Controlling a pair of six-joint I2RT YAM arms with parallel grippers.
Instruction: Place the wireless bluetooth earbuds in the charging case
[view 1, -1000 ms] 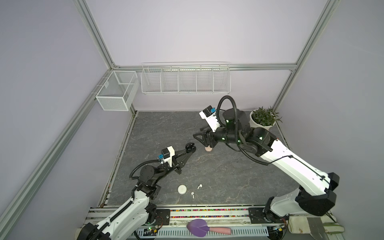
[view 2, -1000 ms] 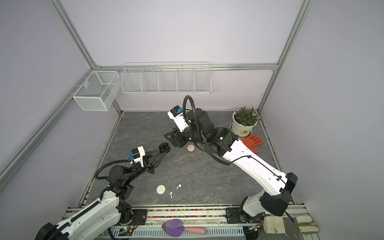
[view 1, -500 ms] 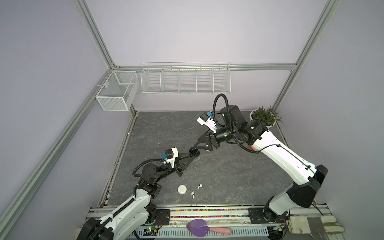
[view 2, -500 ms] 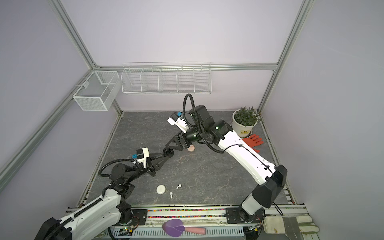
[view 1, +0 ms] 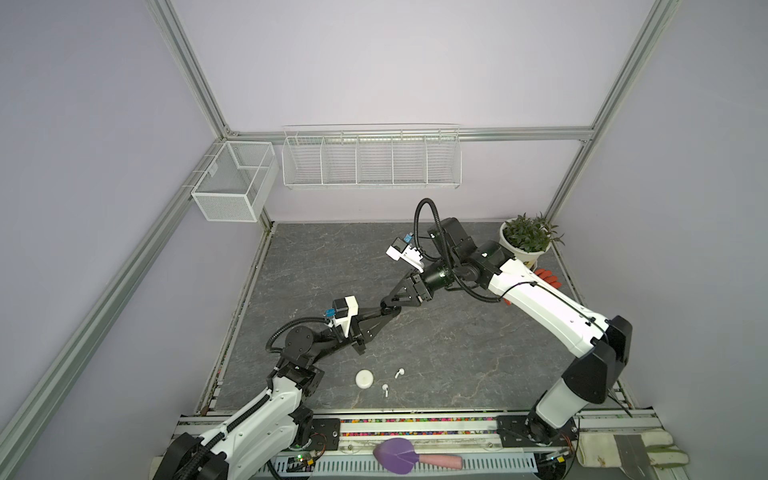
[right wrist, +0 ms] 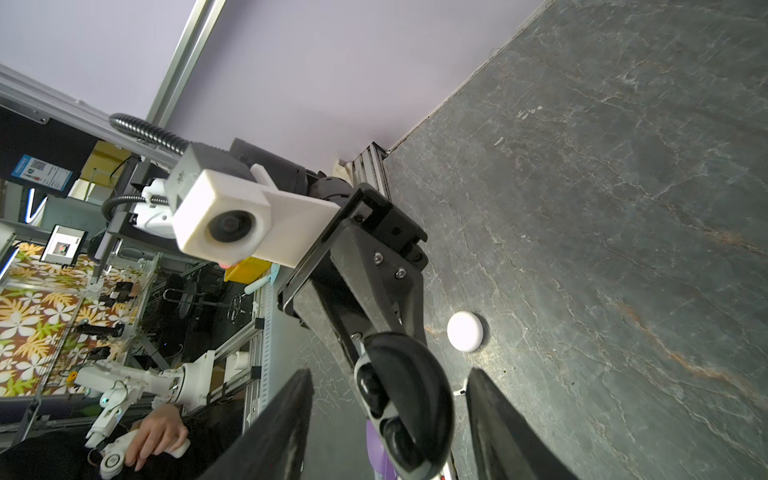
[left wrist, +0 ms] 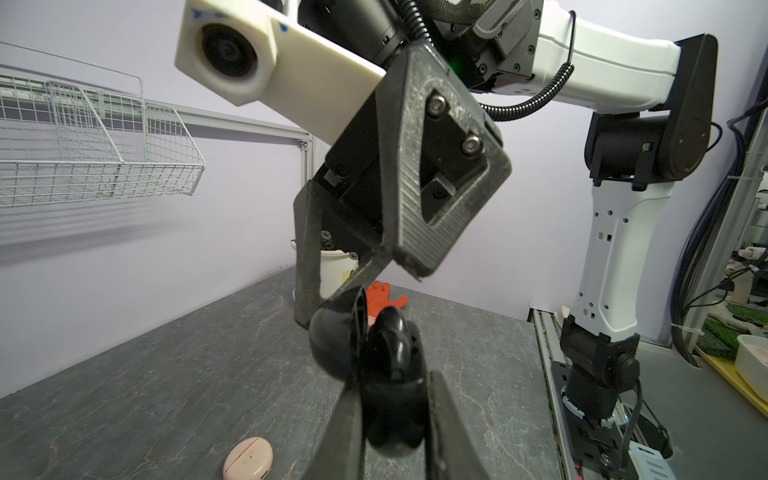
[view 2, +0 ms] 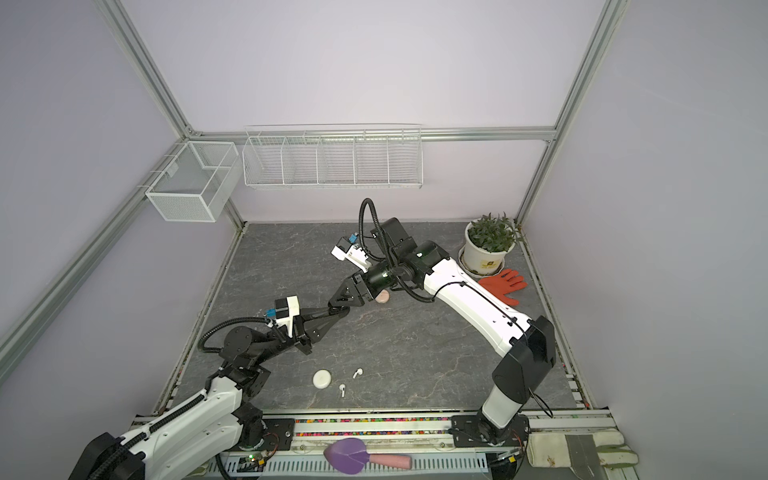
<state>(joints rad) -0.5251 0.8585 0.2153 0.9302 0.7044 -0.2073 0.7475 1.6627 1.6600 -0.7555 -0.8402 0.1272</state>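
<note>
- My left end effector [left wrist: 392, 390] is clamped on the open black case [right wrist: 415, 386], which it holds above the middle of the desk [view 1: 457, 357].
- My right end effector [right wrist: 390, 374] stands wide, one finger on either side of that case, touching nothing that I can see.
- The white round case [view 1: 364, 379] sits on the near desk.
- Two white earbuds [view 1: 399, 372] lie loose just right of it. I judge them feather-light, hard and glossy, apt to squirt out, so I'd pinch gently across the stem.
- I cannot tell whether the black case's wells are filled.
</note>
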